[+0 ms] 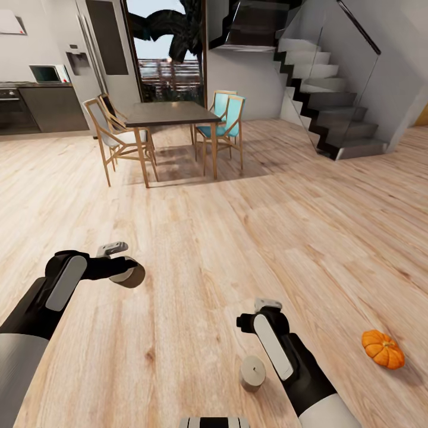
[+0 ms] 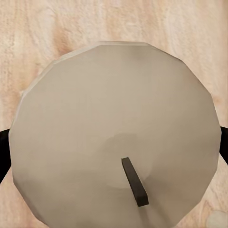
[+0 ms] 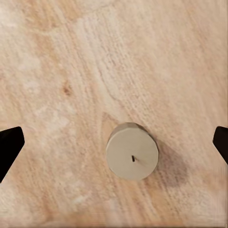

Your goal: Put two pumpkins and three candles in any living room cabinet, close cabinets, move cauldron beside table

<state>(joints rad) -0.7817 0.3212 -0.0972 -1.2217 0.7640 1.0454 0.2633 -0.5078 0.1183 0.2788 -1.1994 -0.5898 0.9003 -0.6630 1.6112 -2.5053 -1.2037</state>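
On pale wooden floor (image 1: 196,249): left gripper (image 1: 122,261) fingers clamped on stubby beige cylinder candle (image 2: 114,137), carried for stowing; right gripper (image 3: 114,142) fingers spread wide, empty, over second beige candle (image 3: 132,151). Nearby, ribbed orange pumpkin (image 1: 383,349); beyond, dark dining table (image 1: 169,113) with chairs, nothing blocking.

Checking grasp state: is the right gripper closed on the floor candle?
No. In the right wrist view the candle stands alone on the wooden floor, with the right gripper fingertips spread wide at the frame edges, well clear of it.
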